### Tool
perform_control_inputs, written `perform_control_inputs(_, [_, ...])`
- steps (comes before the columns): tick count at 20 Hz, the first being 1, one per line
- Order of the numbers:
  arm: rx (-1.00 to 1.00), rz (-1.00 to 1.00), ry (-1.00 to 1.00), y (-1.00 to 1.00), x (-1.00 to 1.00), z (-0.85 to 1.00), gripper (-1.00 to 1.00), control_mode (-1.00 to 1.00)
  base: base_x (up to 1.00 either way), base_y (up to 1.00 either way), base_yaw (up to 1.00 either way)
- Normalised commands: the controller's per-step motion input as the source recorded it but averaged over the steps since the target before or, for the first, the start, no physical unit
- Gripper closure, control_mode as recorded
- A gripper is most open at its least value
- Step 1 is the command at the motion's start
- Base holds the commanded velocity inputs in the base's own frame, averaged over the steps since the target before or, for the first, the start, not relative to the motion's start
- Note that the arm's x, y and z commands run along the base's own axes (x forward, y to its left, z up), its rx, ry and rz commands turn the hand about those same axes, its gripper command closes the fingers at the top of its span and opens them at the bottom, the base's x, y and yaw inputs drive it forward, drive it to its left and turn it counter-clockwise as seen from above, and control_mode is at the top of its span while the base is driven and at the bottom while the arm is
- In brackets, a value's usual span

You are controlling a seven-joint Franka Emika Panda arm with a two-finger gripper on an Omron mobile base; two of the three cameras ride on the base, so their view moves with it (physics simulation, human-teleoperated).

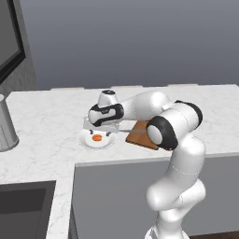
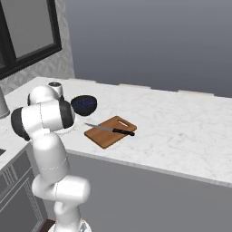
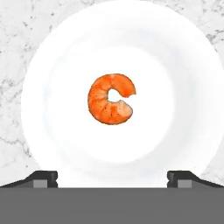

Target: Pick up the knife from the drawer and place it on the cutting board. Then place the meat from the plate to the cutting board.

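Gripper (image 3: 112, 179) spread wide, empty, above curled orange-red meat (image 3: 110, 99) on round white plate (image 3: 52, 65); descend centred, straddle lump, then close.

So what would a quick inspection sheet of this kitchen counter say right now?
Surface: white marble counter.
Job's things: knife lies on cutting board; meat on plate.
Clutter: dark bowl behind the board; metal canister at left.
Grippers: gripper open above the plate, holding nothing.
Cables: nothing seen.
Surroundings: grey wall, dark window frame, sink.
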Motion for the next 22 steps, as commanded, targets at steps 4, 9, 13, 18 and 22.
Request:
perform_control_inputs(4, [-0.11, 0.28, 0.00, -0.01, 0.28, -0.49, -1.00, -1.00, 0.00, 0.00, 0.00])
perform_control_inputs(9, [-0.12, 0.09, 0.00, 0.09, 0.31, -0.41, -1.00, -1.00, 0.00, 0.00, 0.00])
perform_control_inputs(13, [-0.10, 0.05, 0.01, 0.12, 0.13, -0.33, -1.00, -1.00, 0.00, 0.00, 0.00])
perform_control_inputs(18, [-0.04, 0.06, -0.01, 0.04, 0.02, -0.36, -1.00, -1.00, 0.00, 0.00, 0.00])
perform_control_inputs(22, [0.00, 0.04, -0.10, 0.00, 0.13, -0.27, 1.00, -1.00, 0.00, 0.00, 0.00])
